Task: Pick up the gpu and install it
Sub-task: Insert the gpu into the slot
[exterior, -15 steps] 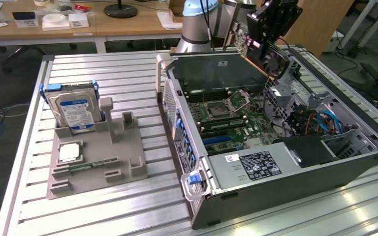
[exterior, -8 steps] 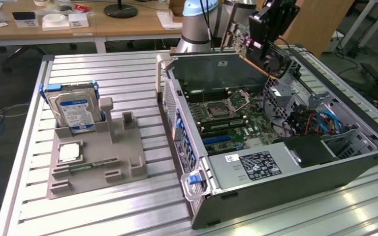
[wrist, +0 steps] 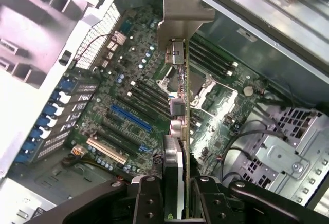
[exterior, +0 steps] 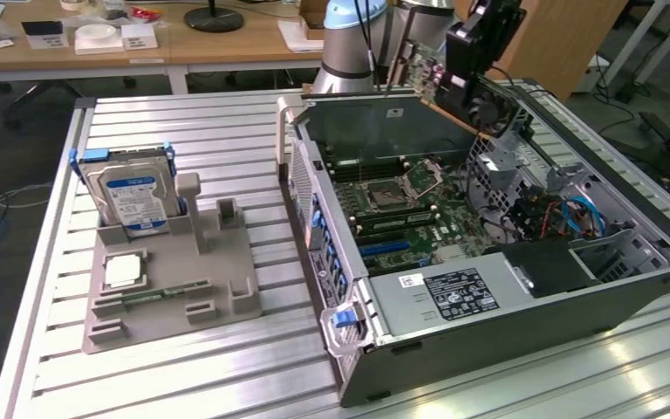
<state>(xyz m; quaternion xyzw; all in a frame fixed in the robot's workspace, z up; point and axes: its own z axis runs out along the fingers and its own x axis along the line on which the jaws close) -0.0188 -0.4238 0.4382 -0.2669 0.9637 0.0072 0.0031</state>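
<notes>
The claw [wrist: 175, 185] pinches the gpu [wrist: 178, 106] by its edge. The picking up is done. The card hangs over the open computer [exterior: 509, 336], upper middle of the exterior view, not in a slot yet.

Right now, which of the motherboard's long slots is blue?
The single blue slot, lying between black slots; the cream slot sits farther from the processor socket.
</notes>
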